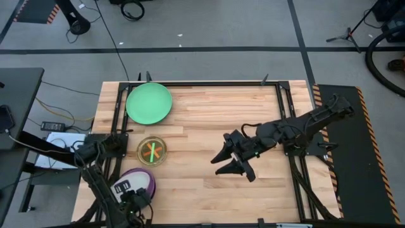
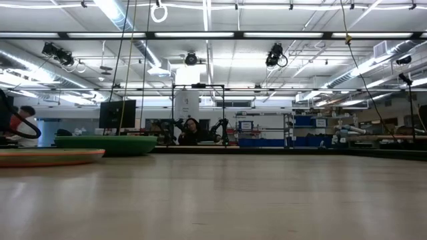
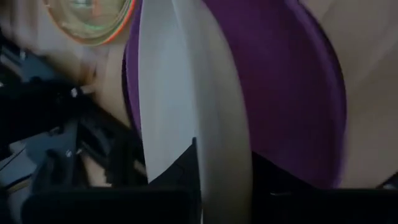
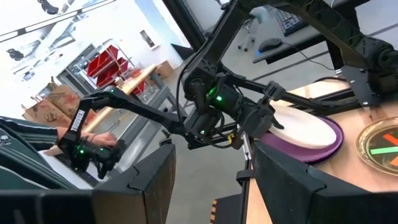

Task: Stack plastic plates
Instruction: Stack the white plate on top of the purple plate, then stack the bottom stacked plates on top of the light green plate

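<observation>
Wooden tabletop in a workshop, with clutter on the floor around it.

The tabletop is light butcher-block wood edged by a black metal frame. Off its left edge lie a black power strip and trailing cables on the grey floor; black headphones lie on the floor beyond the far edge. The low view shows a dark monitor, blue bins and ceiling strip lights behind.

No readable txt showing on plates or table; white lettering on far robot arm showing but illegible.
</observation>
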